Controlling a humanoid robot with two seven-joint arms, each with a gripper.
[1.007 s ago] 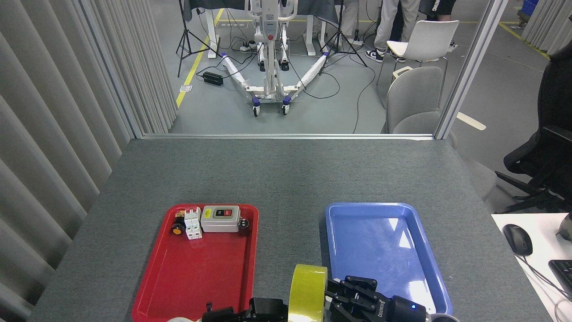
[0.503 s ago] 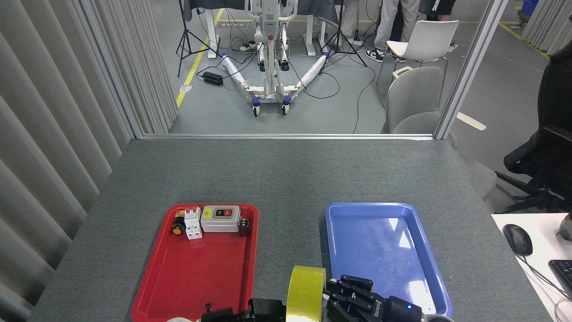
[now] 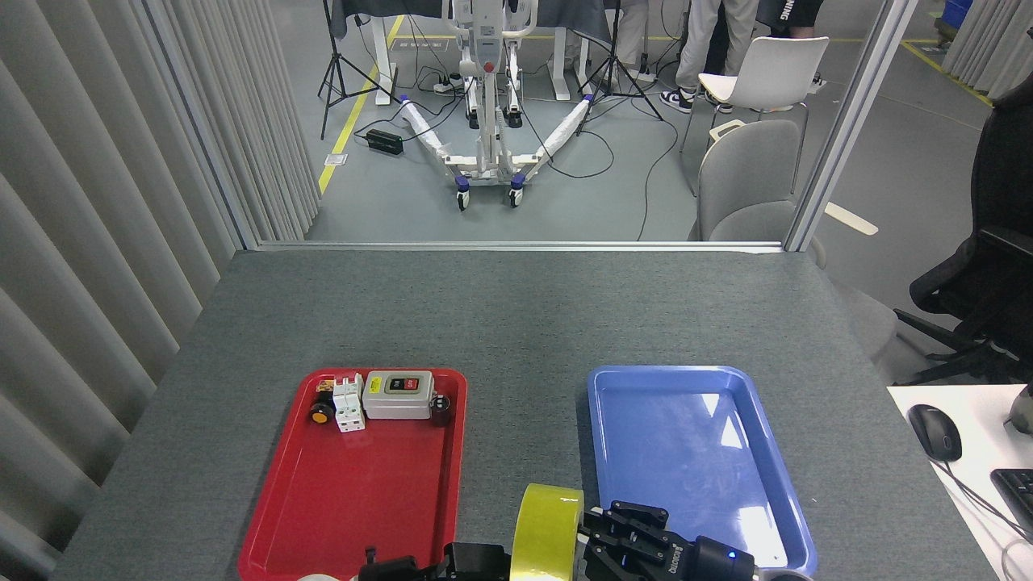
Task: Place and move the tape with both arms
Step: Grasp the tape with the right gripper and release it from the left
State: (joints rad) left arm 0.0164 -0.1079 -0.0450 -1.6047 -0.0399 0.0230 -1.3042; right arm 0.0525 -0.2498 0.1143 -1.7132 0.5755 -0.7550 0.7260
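Head view: the tape point(image 3: 547, 532) is held up in the air above the near edge of the grey table point(image 3: 516, 323), in the gap between the red tray point(image 3: 282, 524) and the blue tray point(image 3: 775, 516). The left gripper point(image 3: 472, 561) presses its left side and the right gripper point(image 3: 601, 541) its right, but honestly I can't tell whether either one has actually closed on it. A switch box point(image 3: 397, 394) sits at the red tray's far edge.

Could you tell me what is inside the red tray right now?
The red tray holds a grey switch box, a white breaker and small parts along its far end; the rest is bare.
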